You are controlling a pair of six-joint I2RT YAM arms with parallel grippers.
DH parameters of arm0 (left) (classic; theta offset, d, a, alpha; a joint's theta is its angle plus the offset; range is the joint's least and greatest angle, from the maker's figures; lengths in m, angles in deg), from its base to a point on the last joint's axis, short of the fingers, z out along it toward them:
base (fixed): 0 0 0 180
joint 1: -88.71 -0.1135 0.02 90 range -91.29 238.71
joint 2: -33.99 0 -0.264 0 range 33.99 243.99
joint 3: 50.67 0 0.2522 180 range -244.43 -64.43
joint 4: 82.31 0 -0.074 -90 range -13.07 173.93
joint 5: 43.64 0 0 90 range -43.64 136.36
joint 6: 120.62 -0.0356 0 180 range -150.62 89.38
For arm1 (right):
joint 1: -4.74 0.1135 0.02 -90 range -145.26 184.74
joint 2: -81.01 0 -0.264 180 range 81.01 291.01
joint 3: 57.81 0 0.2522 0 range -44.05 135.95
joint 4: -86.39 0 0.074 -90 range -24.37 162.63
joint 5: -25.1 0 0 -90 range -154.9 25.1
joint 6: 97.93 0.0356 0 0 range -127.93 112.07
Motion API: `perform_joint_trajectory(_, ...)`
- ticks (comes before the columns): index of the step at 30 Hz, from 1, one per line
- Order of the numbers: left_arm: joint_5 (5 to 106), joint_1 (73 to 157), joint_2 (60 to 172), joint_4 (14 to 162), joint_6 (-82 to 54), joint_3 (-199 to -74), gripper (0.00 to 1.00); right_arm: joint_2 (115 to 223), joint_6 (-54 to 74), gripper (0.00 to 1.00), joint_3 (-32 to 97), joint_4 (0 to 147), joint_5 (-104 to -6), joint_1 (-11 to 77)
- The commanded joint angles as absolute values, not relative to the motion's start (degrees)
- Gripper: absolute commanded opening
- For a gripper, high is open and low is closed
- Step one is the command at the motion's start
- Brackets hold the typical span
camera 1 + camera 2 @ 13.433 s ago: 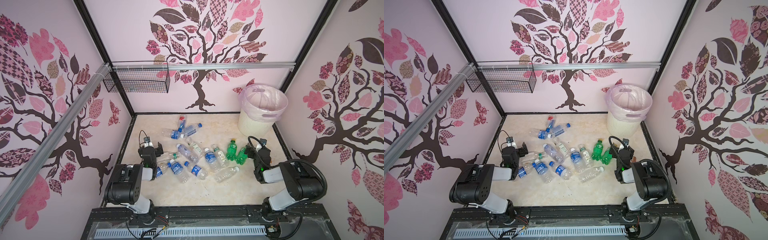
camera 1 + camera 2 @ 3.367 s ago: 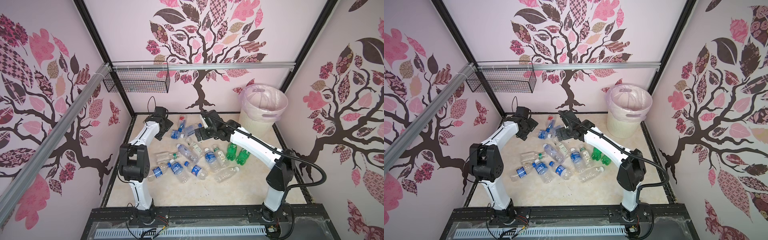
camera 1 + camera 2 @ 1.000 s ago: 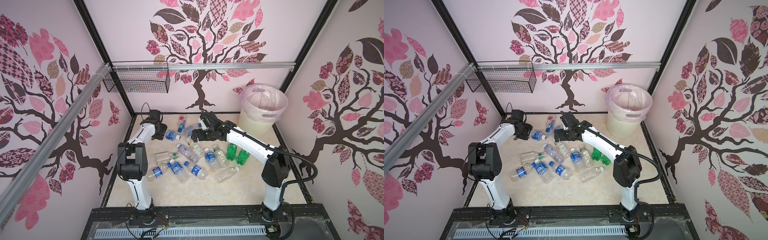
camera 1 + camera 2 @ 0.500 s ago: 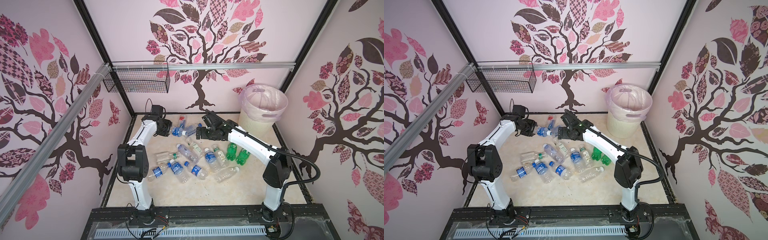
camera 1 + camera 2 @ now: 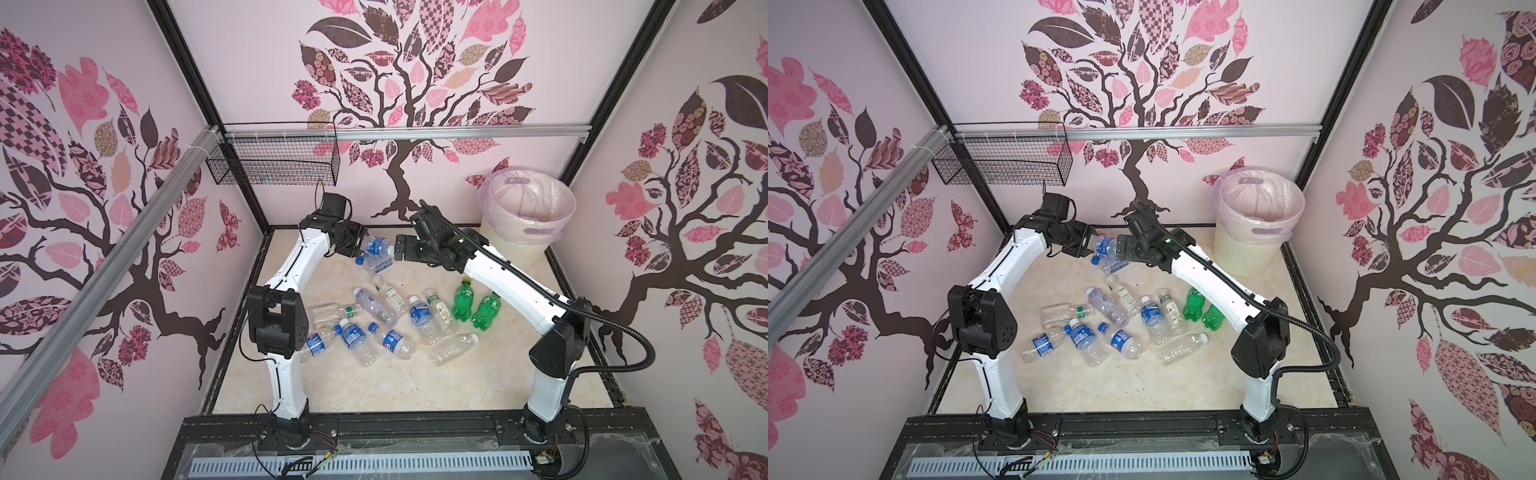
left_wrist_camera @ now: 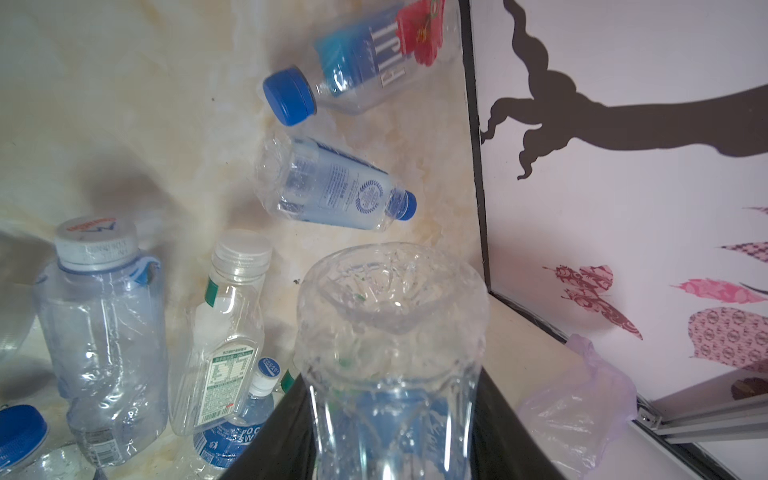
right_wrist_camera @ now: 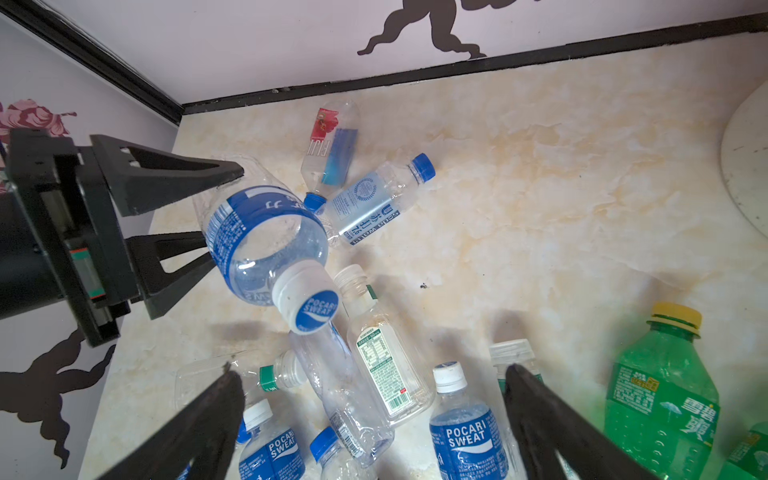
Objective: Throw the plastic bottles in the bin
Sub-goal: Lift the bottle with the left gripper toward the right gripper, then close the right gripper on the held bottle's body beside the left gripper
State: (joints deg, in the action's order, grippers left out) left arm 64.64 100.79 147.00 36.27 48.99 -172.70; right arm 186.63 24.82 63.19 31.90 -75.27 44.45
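My left gripper point(image 5: 358, 245) is shut on the base end of a clear plastic bottle point(image 5: 376, 246) with a blue label and white cap, held in the air near the back wall. Its cap end points at my right gripper point(image 5: 399, 252), which stands open just short of it. In the right wrist view the held bottle point(image 7: 266, 241) hangs beyond my open right gripper point(image 7: 370, 372). The left wrist view shows the bottle point(image 6: 390, 332) between my left gripper's point(image 6: 392, 374) fingers. Several more bottles point(image 5: 390, 316) lie on the floor, two of them green point(image 5: 465, 297). The bin point(image 5: 515, 249) stands at the back right.
A black wire basket point(image 5: 274, 164) hangs on the back wall at the left, under an aluminium rail point(image 5: 415, 132). Two bottles point(image 7: 330, 153) point(image 7: 374, 199) lie on the floor near the back wall, below the grippers. Patterned walls close in three sides.
My left gripper has lifted the blue-labelled bottle off the floor and carried it right, towards the right gripper. The right gripper has risen well up and stayed open.
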Motion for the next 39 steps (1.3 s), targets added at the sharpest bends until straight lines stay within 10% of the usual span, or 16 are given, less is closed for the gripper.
perform_joint_trajectory(1,63.34,102.03,144.05,37.51,50.40,-170.10,0.51,179.98,27.61,1.00,56.16,33.62,-72.13,42.54)
perform_joint_trajectory(22,54.19,118.76,135.99,45.57,53.60,-169.92,0.50,158.72,27.01,0.99,38.19,42.50,-61.78,37.22)
perform_joint_trajectory(39,57.17,120.15,125.39,53.39,50.31,-157.33,0.50,155.69,26.93,0.80,36.57,44.16,-52.27,37.19)
